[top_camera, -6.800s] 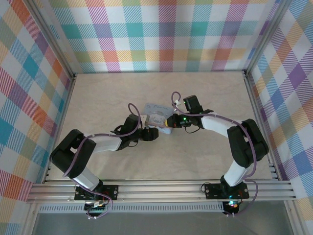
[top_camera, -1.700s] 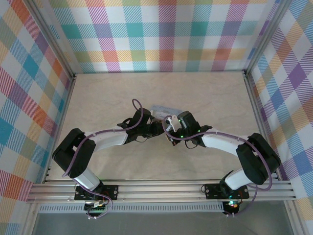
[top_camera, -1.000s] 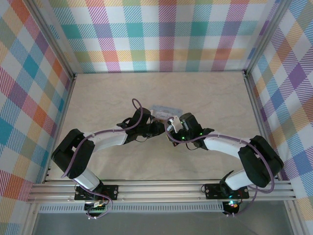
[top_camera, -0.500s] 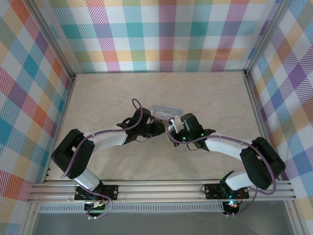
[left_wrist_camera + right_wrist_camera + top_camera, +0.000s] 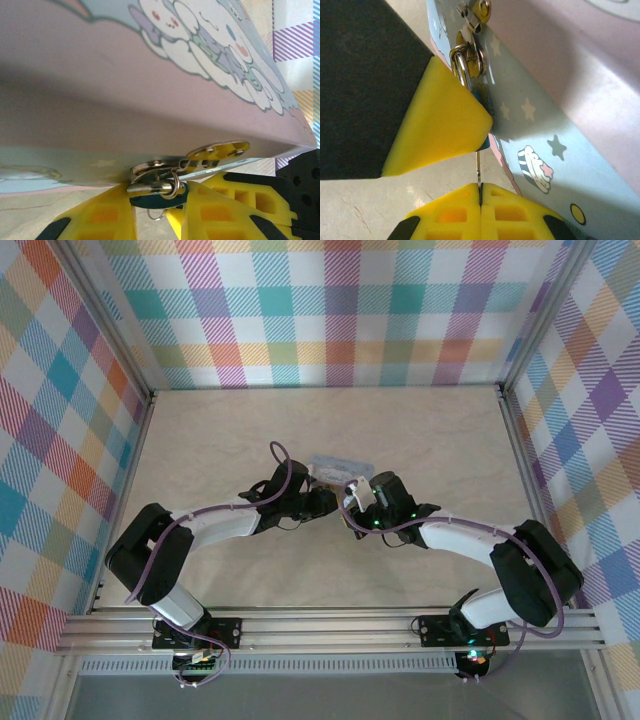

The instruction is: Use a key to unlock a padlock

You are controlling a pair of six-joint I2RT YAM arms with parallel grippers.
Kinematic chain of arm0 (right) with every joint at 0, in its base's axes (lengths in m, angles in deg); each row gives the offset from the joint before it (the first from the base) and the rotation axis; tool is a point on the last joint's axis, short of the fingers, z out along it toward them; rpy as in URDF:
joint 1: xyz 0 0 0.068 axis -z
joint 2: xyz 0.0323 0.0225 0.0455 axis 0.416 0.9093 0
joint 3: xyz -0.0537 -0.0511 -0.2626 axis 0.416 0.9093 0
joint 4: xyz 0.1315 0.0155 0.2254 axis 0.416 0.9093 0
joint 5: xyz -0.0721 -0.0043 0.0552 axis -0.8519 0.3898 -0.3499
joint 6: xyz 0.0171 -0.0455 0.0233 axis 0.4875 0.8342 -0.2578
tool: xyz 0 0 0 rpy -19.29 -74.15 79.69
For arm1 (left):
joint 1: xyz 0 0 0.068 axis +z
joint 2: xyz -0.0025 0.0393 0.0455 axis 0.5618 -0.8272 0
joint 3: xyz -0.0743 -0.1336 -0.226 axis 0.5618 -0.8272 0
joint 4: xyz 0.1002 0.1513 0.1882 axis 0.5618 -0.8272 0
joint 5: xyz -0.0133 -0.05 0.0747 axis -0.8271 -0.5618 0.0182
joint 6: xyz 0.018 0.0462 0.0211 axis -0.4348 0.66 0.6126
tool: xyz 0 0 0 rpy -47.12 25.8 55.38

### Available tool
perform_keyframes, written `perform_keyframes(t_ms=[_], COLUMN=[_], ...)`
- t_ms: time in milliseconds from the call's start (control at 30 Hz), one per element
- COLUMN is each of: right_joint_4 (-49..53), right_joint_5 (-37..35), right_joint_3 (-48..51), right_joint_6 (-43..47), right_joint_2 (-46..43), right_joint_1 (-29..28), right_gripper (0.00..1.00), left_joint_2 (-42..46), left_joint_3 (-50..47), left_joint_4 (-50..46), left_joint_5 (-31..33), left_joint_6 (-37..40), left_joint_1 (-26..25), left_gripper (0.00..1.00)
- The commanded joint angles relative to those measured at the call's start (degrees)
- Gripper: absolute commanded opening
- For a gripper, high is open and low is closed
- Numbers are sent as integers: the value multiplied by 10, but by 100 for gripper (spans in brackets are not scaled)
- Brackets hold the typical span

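The dark teal padlock (image 5: 161, 200) hangs by its silver shackle from the hasp (image 5: 210, 152) of the pale blue cartoon tin box (image 5: 150, 75). My left gripper (image 5: 159, 206) is shut on the padlock, one yellow finger on each side. In the right wrist view my right gripper (image 5: 480, 186) is shut on the key (image 5: 478, 167), a thin sliver running up to the padlock (image 5: 485, 143), whose body sits behind the left gripper's yellow finger (image 5: 440, 125). From above, the left gripper (image 5: 322, 503) and right gripper (image 5: 350, 516) meet in front of the tin box (image 5: 336, 464).
A small wire ring (image 5: 156, 216) dangles under the padlock. The beige table (image 5: 440, 440) lies bare around the box. Plaid walls (image 5: 330, 310) and metal rails enclose the table on three sides.
Over the last seconds my right wrist has shifted slightly back toward my base while staying at the padlock. The left arm has risen a little; it and the tin box are now still.
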State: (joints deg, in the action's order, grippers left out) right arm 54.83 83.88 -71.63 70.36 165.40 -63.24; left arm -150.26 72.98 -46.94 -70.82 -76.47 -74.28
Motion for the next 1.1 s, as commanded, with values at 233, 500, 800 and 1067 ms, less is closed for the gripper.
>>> perform_keyframes(t_ms=[233,500,800,1067], right_joint_4=[-54,-67,-69,-73], right_joint_5=[10,17,38,71], right_joint_3=[-27,-22,-17,-28], right_joint_6=[-1,-13,-16,-35], right_joint_2=[18,8,10,11], right_joint_1=[4,18,24,30], right_gripper=[0,0,0,0], left_joint_2=[13,12,10,8], left_joint_3=[26,27,28,23], left_joint_4=[11,7,11,16], left_joint_5=[-25,-24,-27,-22], left_joint_6=[-1,0,-4,-4], left_joint_1=[-6,-6,-6,-6], left_gripper=[14,14,14,14])
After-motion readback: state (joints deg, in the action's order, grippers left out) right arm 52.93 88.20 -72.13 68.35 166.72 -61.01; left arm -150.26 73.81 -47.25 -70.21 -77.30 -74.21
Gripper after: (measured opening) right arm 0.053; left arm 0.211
